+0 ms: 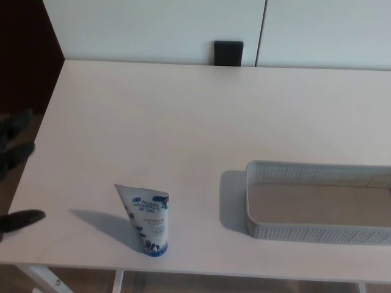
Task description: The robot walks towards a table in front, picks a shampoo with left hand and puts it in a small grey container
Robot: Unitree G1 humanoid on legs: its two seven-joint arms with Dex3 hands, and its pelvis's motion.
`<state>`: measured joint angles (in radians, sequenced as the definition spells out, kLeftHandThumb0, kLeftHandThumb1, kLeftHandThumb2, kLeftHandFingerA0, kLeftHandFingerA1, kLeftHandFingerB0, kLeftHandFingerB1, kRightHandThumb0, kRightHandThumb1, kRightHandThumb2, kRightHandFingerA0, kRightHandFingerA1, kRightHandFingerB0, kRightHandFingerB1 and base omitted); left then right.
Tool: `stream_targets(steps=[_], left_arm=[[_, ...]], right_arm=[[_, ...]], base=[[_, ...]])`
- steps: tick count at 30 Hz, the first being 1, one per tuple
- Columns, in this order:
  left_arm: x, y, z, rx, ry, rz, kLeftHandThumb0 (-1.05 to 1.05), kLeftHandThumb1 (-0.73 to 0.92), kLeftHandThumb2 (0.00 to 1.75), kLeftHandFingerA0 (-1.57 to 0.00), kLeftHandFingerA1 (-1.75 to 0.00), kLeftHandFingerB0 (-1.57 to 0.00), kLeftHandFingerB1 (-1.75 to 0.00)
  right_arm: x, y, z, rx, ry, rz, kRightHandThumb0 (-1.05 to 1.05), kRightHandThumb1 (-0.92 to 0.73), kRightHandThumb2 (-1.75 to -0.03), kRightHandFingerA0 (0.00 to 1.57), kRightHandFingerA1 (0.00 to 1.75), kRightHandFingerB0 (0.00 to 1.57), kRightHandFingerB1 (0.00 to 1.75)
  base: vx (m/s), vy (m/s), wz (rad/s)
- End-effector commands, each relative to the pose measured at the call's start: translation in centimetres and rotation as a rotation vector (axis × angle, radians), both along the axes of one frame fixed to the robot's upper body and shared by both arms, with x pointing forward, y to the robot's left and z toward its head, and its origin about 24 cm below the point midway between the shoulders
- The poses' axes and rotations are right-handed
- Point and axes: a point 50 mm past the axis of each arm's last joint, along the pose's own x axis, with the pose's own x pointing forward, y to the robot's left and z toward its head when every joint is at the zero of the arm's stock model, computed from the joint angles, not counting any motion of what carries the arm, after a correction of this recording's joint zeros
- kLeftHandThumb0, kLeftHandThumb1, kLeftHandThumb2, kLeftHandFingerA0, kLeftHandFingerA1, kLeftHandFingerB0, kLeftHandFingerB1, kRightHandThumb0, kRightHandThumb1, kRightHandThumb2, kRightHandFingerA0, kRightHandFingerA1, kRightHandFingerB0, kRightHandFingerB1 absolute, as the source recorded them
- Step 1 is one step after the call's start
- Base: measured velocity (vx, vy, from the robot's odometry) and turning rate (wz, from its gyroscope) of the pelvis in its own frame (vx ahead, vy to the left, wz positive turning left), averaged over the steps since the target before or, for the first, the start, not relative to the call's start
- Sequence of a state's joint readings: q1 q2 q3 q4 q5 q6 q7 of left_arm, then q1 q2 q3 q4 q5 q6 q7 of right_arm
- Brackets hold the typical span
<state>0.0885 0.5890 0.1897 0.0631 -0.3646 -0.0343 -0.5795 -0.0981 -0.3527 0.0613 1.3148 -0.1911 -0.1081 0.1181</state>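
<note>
You see table (pixel 183 122) plain off-white, no pattern. Shampoo (pixel 146 220) near front edge: white tube, blue lettering, dark blue blotches, blue cap. Container (pixel 317 233) at front right corner: pale grey, fine mesh pattern on walls, beige-grey floor. Left hand (pixel 15 151) at left edge: black. Beyond far edge: white wall (pixel 153 27), small black block (pixel 228 52).

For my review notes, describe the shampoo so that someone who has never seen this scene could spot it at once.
Start at the white table. Near its front edge, to the left of the grey mesh container, stands the shampoo tube. It is white with blue print, cap down and flat crimped end up, and it is the only upright item on the table.
</note>
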Motion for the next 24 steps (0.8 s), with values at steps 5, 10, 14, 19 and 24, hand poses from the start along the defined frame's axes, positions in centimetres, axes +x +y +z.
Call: stream_targets(steps=[5,10,14,19,24], left_arm=[[-0.7,-0.2,-2.4,0.076,0.111,-0.036,-0.47,0.3,0.64,0.0,-0.14,0.0,0.0],[-0.7,-0.8,-3.0,0.069,0.138,-0.057,-0.5,0.32,0.65,0.0,-0.14,0.0,0.0],[-1.0,-1.6,-3.4,0.059,0.144,-0.093,-0.5,0.32,0.65,0.0,-0.14,0.0,0.0],[-1.6,-2.9,-3.3,0.033,0.137,-0.133,-0.5,0.31,0.65,0.0,-0.14,0.0,-0.01],[-2.0,-4.3,-2.7,0.016,0.116,-0.183,-0.48,0.31,0.66,0.0,-0.16,0.0,-0.05]], right_arm=[[0.0,-0.3,0.1,-0.003,0.007,0.006,-0.37,-0.71,-0.61,0.57,0.43,0.54,0.4],[0.0,-0.2,0.1,-0.004,0.002,0.004,-0.39,-0.71,-0.61,0.58,0.43,0.56,0.41],[0.0,-0.1,0.1,-0.002,0.006,0.007,-0.39,-0.7,-0.62,0.58,0.44,0.54,0.4],[0.0,-0.1,0.0,0.003,0.005,-0.005,-0.38,-0.7,-0.61,0.58,0.44,0.54,0.4],[0.0,-0.1,0.0,0.003,0.009,0.004,-0.39,-0.7,-0.61,0.57,0.43,0.54,0.4]], base=[[0.0,0.0,0.0],[0.0,0.0,0.0],[0.0,0.0,0.0],[0.0,0.0,0.0],[0.0,0.0,0.0]])
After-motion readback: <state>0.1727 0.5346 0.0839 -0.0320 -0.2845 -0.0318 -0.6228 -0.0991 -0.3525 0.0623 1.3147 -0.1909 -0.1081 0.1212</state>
